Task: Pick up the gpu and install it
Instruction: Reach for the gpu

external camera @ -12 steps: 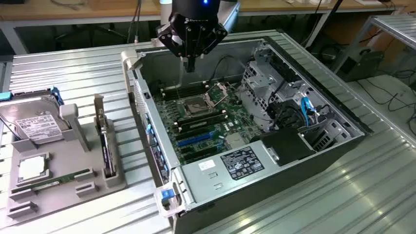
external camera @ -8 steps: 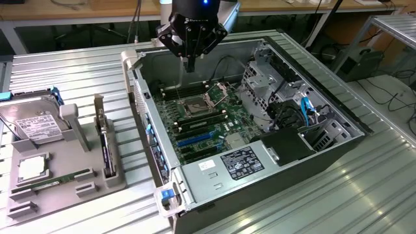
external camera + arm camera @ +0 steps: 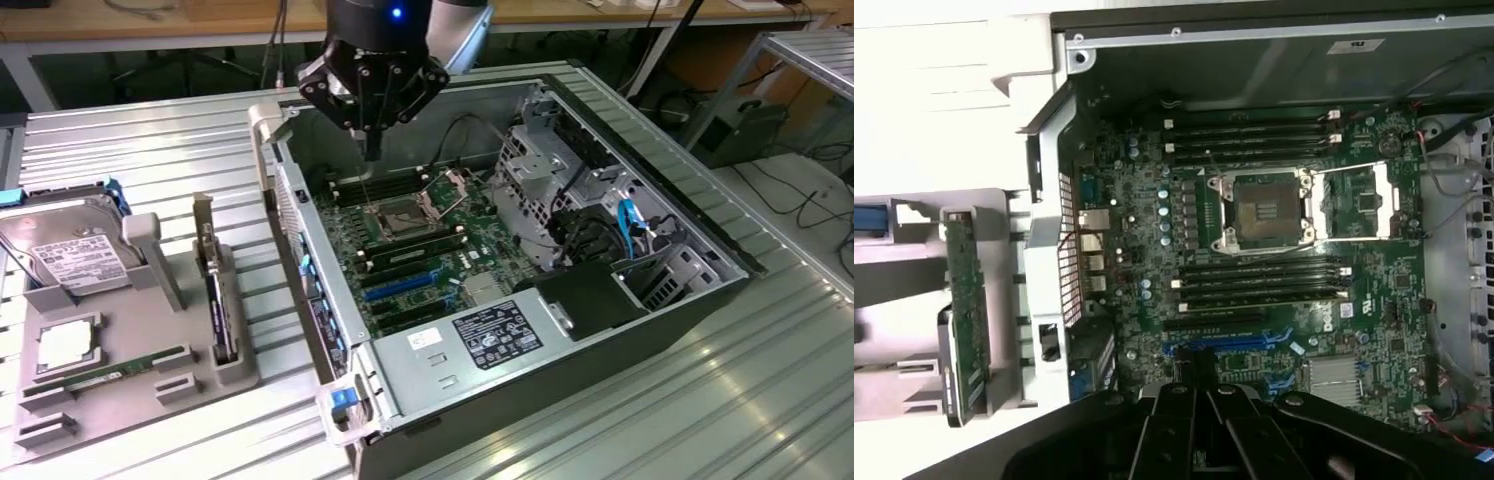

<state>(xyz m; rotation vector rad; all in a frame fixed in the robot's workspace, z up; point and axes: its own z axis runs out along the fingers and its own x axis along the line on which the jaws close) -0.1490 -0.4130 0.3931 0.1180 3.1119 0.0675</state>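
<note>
An open grey metal tower computer case [image 3: 574, 410] lies on its side on a ribbed silver metal table [image 3: 747, 400]. Inside it, a green motherboard [image 3: 447, 245] carries a square silver processor socket [image 3: 400, 217] and blue expansion slots [image 3: 400, 287]. A boxy power supply with a black label [image 3: 494, 335] sits near them. On the exterior view's left, a grey plastic holder [image 3: 80, 420] carries a silver hard drive with a white label [image 3: 67, 255] and a slim green memory stick [image 3: 114, 368].
</note>
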